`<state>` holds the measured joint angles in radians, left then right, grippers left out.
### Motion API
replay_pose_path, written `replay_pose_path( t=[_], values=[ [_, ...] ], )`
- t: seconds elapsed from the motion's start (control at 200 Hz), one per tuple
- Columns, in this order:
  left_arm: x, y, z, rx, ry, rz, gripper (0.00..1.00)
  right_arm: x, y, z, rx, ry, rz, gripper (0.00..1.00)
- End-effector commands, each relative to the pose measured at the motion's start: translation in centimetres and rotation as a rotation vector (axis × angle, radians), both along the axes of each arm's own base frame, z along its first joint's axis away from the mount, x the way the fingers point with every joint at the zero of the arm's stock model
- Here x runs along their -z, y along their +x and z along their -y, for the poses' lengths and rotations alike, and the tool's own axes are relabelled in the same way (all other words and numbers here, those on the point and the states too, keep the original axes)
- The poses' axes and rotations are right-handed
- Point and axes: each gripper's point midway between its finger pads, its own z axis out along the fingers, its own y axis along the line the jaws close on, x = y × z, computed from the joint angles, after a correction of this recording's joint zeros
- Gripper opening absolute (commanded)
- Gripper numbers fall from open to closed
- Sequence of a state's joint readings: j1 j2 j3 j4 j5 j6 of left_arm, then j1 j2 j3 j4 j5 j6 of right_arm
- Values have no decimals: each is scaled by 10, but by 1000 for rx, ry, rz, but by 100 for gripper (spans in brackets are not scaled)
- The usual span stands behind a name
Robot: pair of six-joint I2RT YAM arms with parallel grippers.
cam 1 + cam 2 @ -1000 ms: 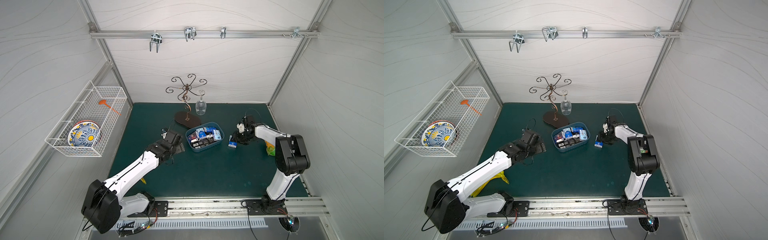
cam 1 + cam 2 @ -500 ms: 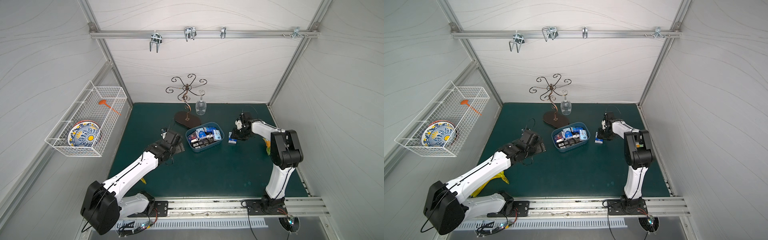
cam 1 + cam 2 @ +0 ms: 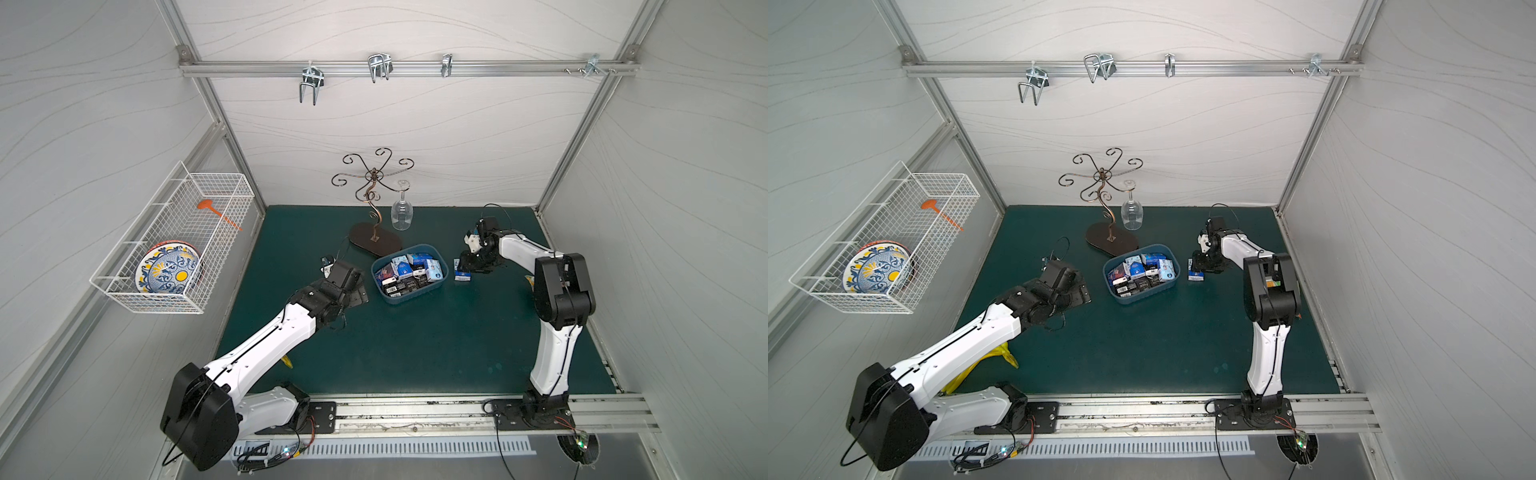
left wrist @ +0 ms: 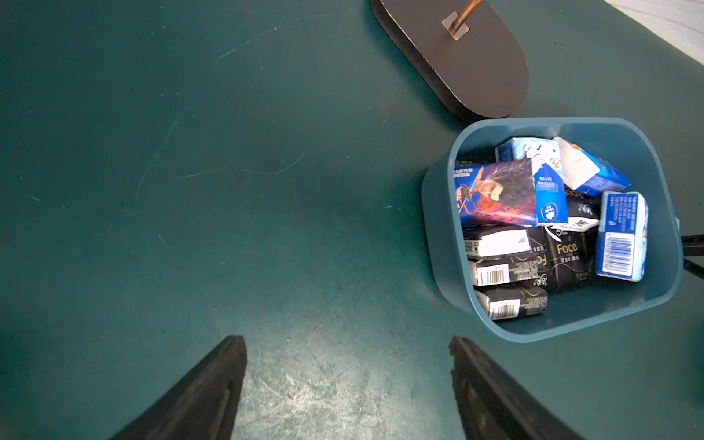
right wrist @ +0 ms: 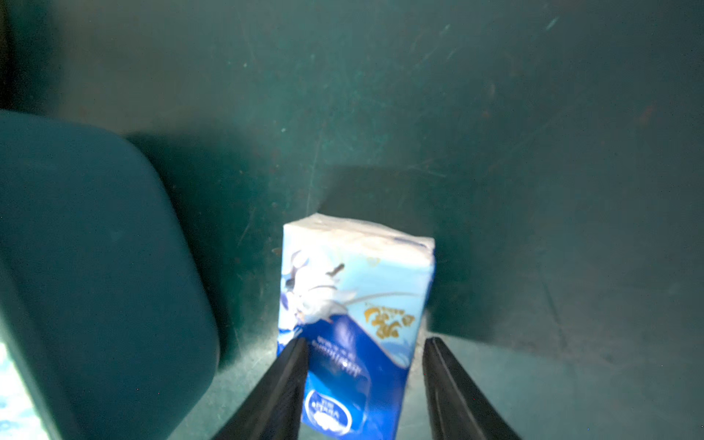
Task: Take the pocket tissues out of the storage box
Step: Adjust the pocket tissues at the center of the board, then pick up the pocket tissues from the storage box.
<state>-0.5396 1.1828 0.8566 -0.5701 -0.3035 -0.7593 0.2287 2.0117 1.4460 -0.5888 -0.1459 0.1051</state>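
Observation:
The blue storage box (image 3: 409,297) (image 3: 1142,297) sits mid-mat and holds several pocket tissues (image 3: 409,272) (image 4: 533,221), black packs and blue-white ones. One blue-white pack (image 3: 461,276) (image 5: 354,289) rests on the mat just right of the box. My right gripper (image 5: 365,343) straddles it, open: one finger lies against the pack's side and a gap shows at the other. The box wall (image 5: 95,266) is close beside it. My left gripper (image 4: 348,339) (image 3: 357,293) hovers open over bare mat to the left of the box (image 4: 438,228), holding nothing.
A metal stand on an oval base (image 3: 374,243) carries a hanging wine glass (image 3: 402,214) just behind the box. A white wire basket (image 3: 174,245) with a plate hangs on the left wall. Something yellow (image 3: 1005,357) lies under the left arm.
The right arm has drawn in toward the box, carrying the blue-white pack slightly back and left. Its jaws have loosened off the pack. The left arm has not moved.

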Motion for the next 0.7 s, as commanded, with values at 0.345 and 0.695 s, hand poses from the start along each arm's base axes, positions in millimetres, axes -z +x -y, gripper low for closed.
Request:
replay_pose_path(
  t=[0.345, 0.695],
  values=[
    [-23, 7, -1, -11, 4, 60, 88, -119, -40, -78, -201, -106, 263, 62],
    [-23, 6, 0, -7, -2, 55, 88, -72, -52, -111, -217, -326, 281, 63]
  ],
)
